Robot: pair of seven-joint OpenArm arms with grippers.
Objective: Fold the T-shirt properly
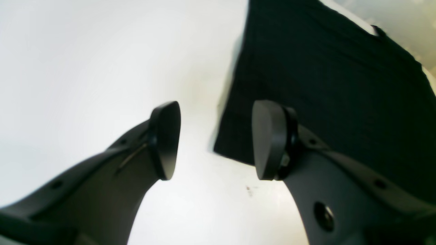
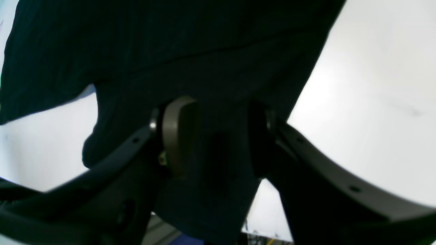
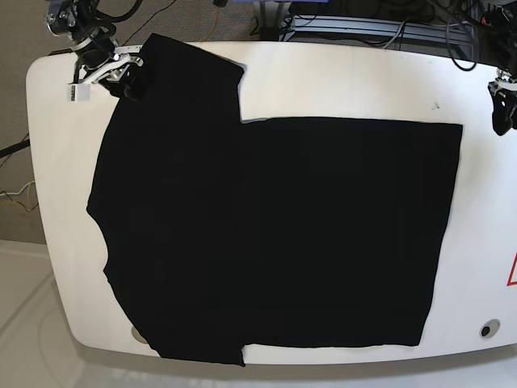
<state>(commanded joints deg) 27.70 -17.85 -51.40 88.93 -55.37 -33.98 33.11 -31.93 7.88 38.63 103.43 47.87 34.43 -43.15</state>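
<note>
The black T-shirt (image 3: 266,234) lies spread flat over most of the white table (image 3: 485,202), sleeves toward the left of the base view. My right gripper (image 3: 121,77) is at the far-left sleeve. In the right wrist view its fingers (image 2: 177,136) stand apart with sleeve cloth (image 2: 204,51) running between them, so the right gripper (image 2: 221,136) is open astride the cloth. At the far right my left gripper (image 3: 502,109) hovers over bare table beside the shirt's hem corner. The left gripper (image 1: 216,139) is open and empty, the shirt (image 1: 323,85) just left of it.
Cables (image 3: 363,24) and equipment lie on the floor beyond the table's far edge. A red triangle mark (image 3: 512,271) and a small round hole (image 3: 485,330) are near the table's right edge. Bare table shows right of the shirt.
</note>
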